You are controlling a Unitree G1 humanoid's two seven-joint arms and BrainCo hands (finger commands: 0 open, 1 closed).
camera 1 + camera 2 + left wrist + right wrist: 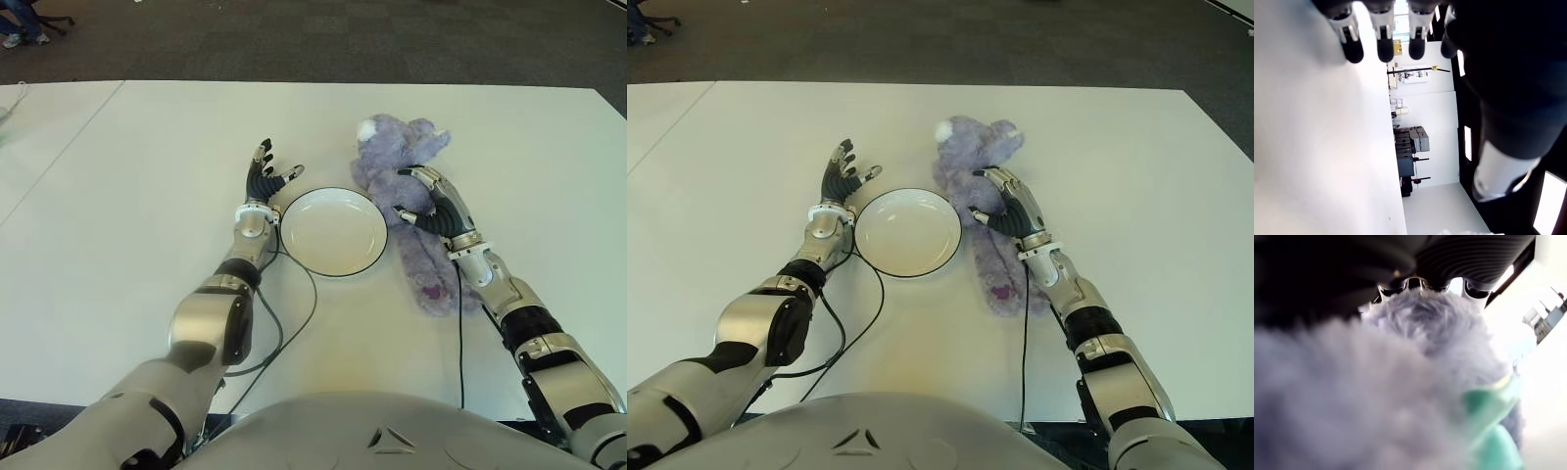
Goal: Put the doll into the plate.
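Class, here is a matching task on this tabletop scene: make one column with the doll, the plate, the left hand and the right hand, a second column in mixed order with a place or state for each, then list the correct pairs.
Column one:
1. doll
2. plate
3. left hand
4. right hand

Column two:
A. empty, between the two hands
B. fingers spread, holding nothing, on the plate's left
C. lying on the table on the plate's right
D. laid over the purple plush

Pairs: 1-C, 2-A, 3-B, 4-D
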